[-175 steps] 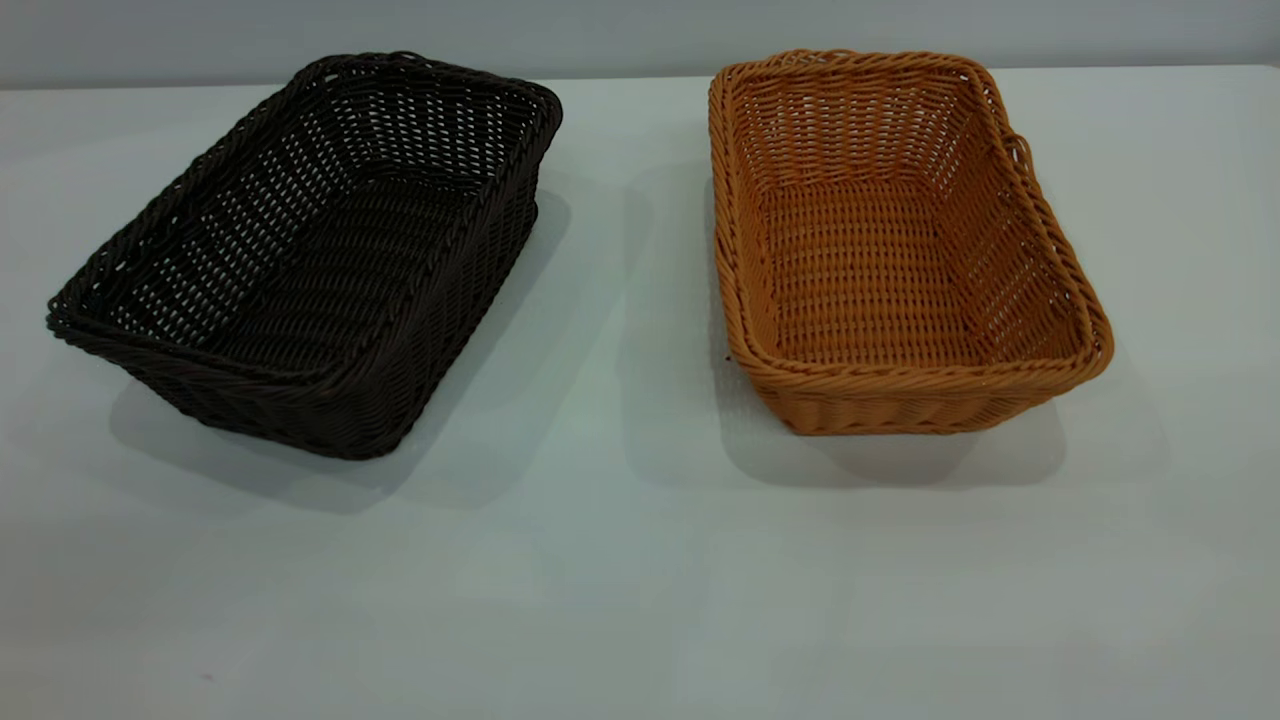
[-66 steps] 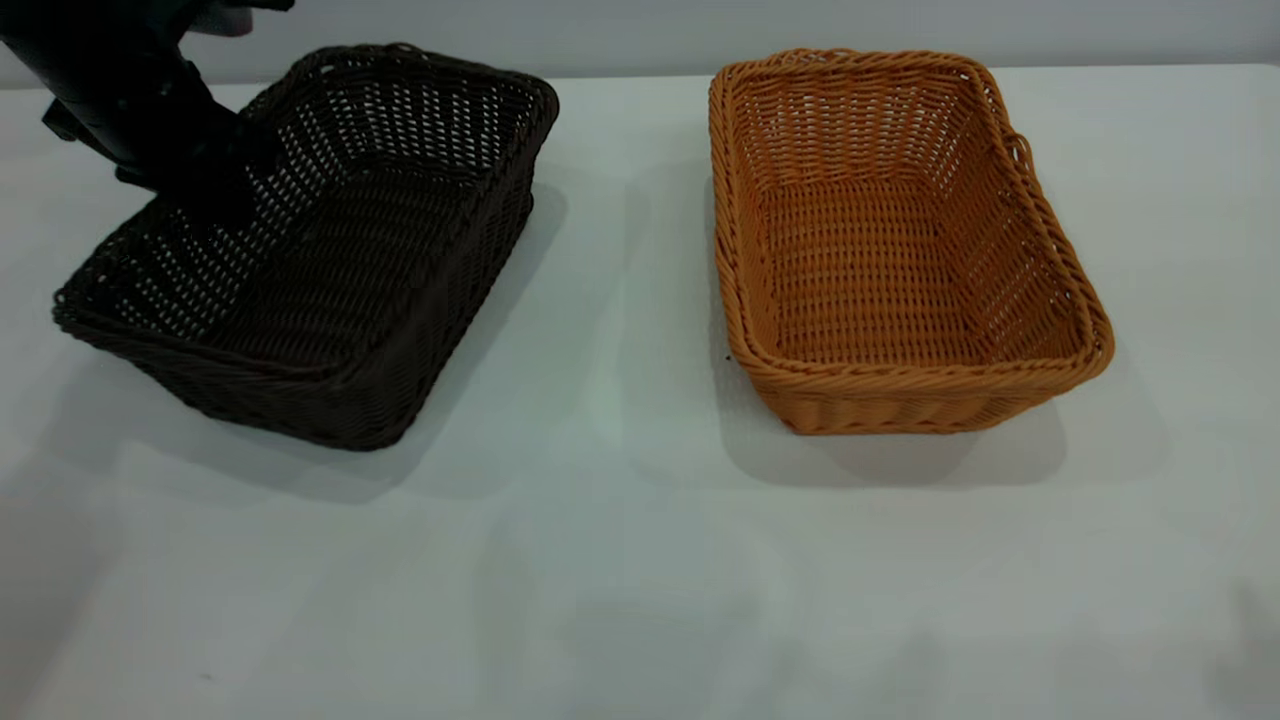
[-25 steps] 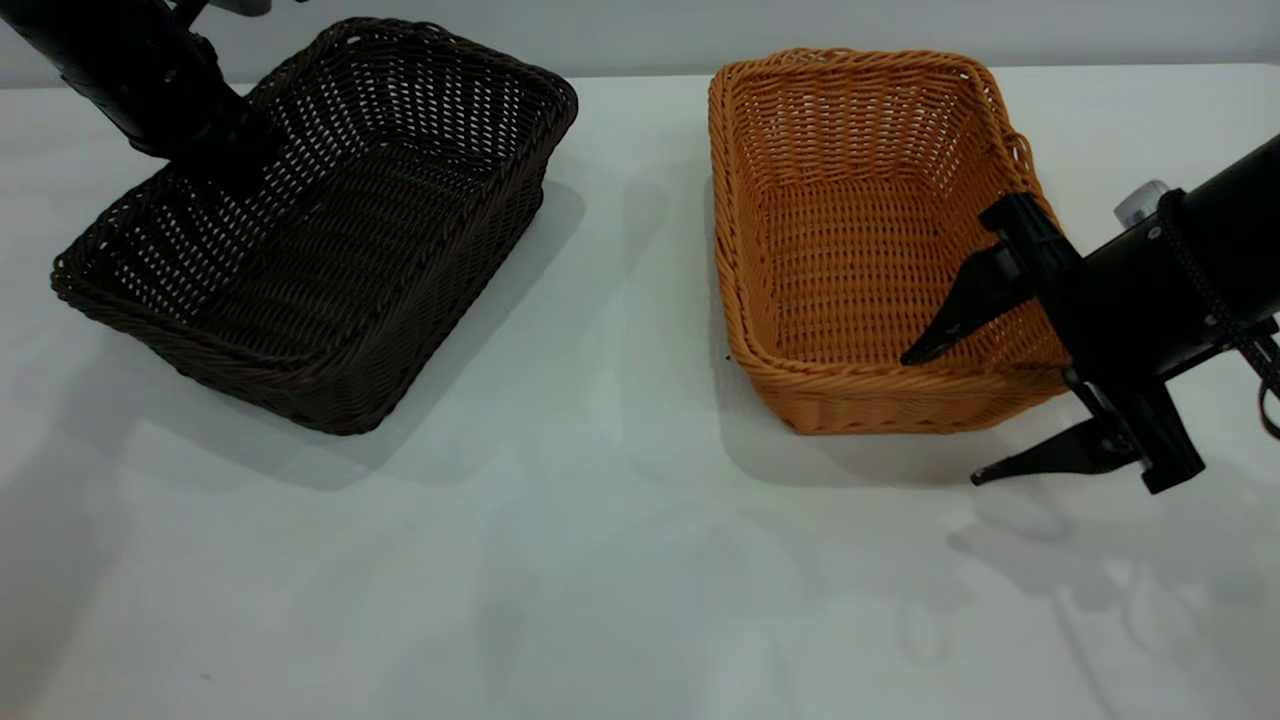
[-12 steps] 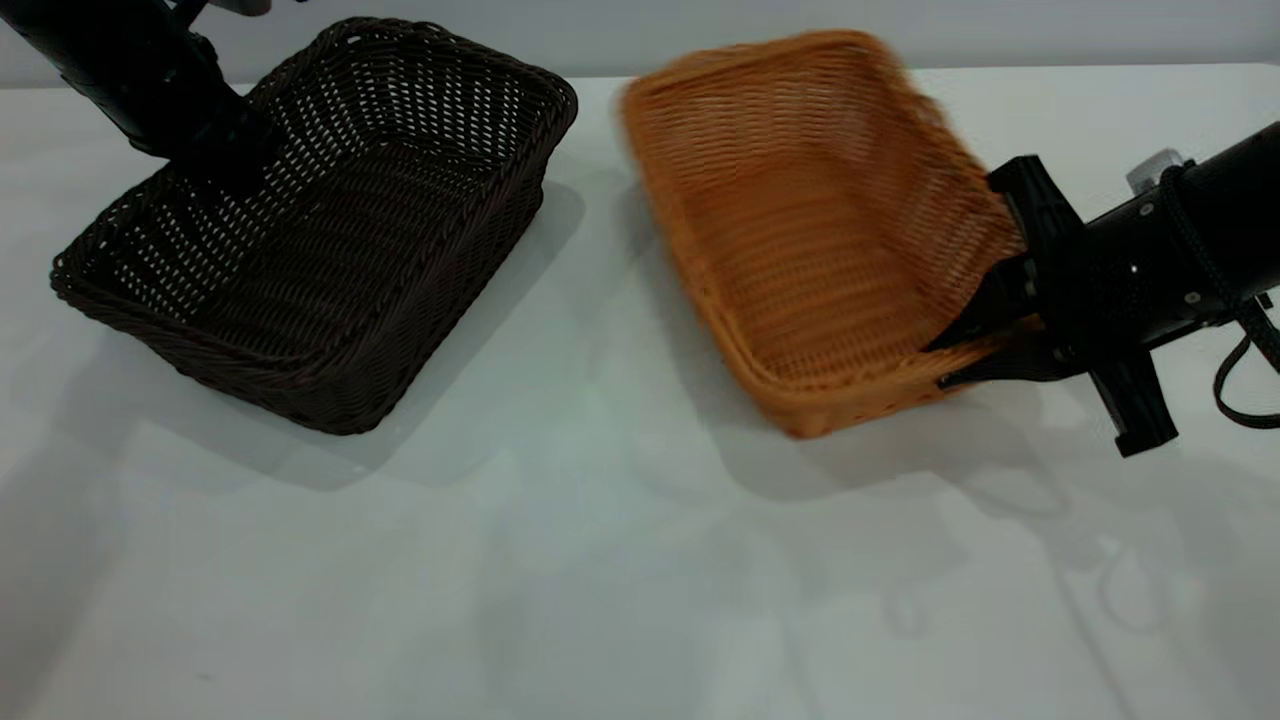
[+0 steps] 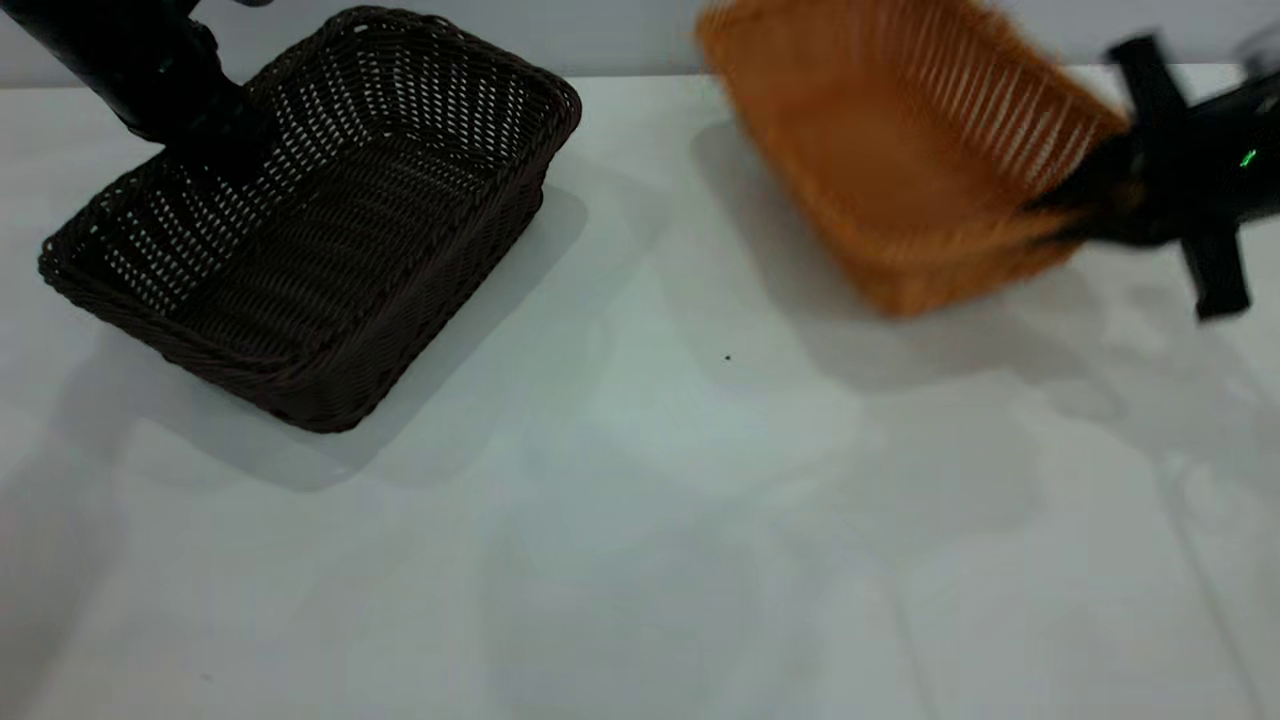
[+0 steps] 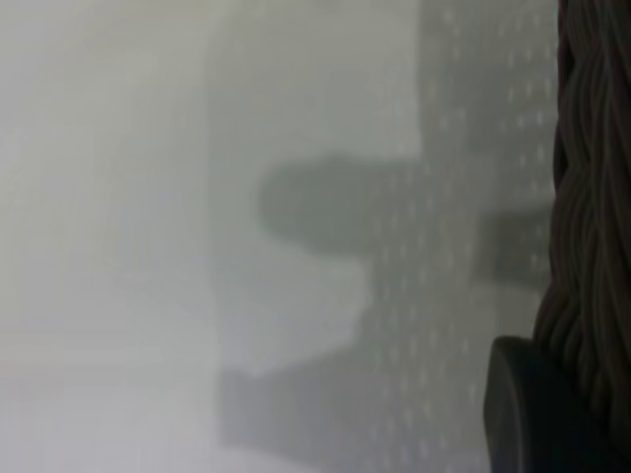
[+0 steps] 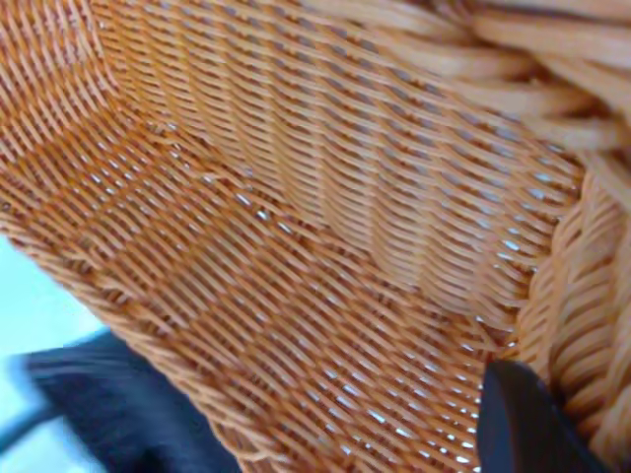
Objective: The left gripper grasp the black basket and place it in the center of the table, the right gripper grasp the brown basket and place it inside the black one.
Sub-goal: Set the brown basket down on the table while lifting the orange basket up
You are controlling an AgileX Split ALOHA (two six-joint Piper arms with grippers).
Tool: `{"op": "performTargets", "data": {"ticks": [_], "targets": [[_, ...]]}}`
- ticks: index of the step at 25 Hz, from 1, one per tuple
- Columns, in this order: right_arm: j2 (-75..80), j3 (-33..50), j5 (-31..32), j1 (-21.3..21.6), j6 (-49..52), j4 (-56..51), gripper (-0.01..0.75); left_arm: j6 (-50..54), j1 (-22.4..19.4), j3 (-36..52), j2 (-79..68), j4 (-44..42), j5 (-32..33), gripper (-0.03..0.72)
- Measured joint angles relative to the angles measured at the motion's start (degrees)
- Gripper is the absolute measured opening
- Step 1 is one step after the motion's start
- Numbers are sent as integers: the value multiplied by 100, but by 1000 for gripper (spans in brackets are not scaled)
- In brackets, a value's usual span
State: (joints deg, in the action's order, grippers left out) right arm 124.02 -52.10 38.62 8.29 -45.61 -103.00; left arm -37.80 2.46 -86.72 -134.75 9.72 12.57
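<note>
While I grip a basket with each arm, this is how things stand.
Left gripper (image 5: pixel 205 150): my fingers (image 6: pixel 537 414) are clamped on the far-left rim of the rectangular dark brown-black woven wicker basket (image 5: pixel 320 215).
Black basket: resting on the large plain white table (image 5: pixel 640 520), on the table's left part.
Right gripper (image 5: pixel 1085 195): my fingers (image 7: pixel 527 419) are closed over the braided rim at the right end of the rectangular orange-tan woven wicker basket (image 5: pixel 910 140).
Brown basket: held in the air, tilted, blurred, over the table's far right; well apart from the black one.
</note>
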Motion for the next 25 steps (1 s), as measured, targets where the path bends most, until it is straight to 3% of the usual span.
{"op": "performTargets", "data": {"ticks": [4,8,15,25], "targets": [[8,-525,881,426,-40,304,70,-814,149,-23,5,12,25,82],[8,-1044,1355,607,151,936,70,-1718,690,-63,34,-30,45,82],[13,-1612,1547,630,684,1834,70,-3014,1540,-77,57,-65,136,82],[29,-1773,1557,630,800,2084,70,-3867,2236,-77,-45,80,217,81]]}}
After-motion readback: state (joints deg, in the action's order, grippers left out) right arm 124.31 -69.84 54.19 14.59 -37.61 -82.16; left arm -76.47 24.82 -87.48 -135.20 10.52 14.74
